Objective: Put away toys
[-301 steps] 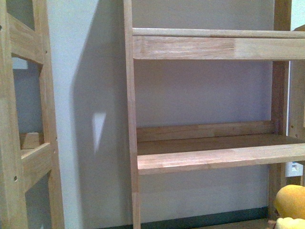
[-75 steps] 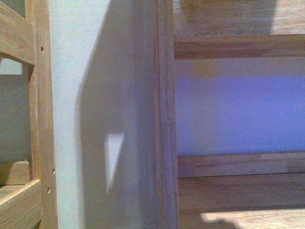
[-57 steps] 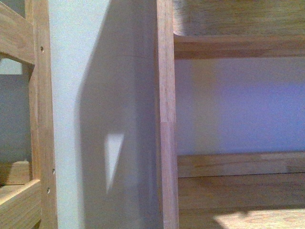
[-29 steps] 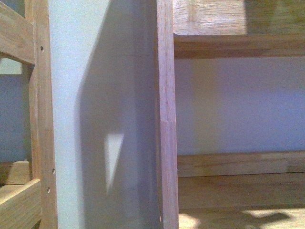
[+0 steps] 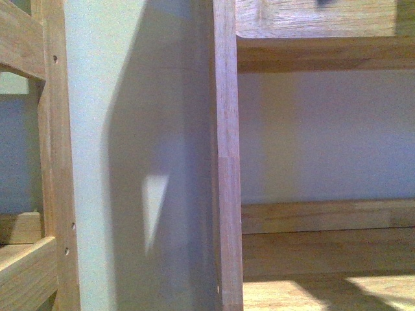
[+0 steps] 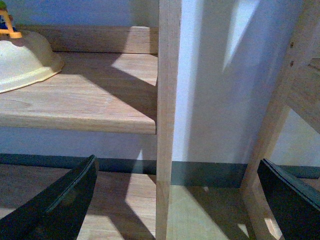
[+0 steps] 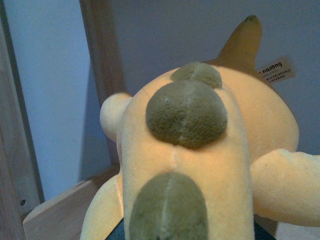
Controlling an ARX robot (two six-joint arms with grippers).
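The plush toy [image 7: 200,150] fills the right wrist view: soft yellow body with olive-green bumps down its back, paler limbs and a white tag. My right gripper [image 7: 187,235] is shut on it, its jaws mostly hidden under the plush, and holds it in front of a wooden shelf post and the wall. My left gripper [image 6: 175,200] is open and empty, its two black fingers [image 6: 60,205] spread either side of a wooden post [image 6: 167,120] above the floor. Neither gripper nor the toy shows in the front view.
The front view looks close-up at a wooden shelf unit: an upright post [image 5: 227,162], a lower shelf board [image 5: 324,285] and an upper board [image 5: 318,19]. Another wooden frame [image 5: 45,162] stands at left. A cream bowl-like item [image 6: 22,60] sits on a shelf.
The front view has come much closer to the shelf unit and shifted slightly upward. The toy that showed at the bottom right corner 5.3 s ago is out of that view.
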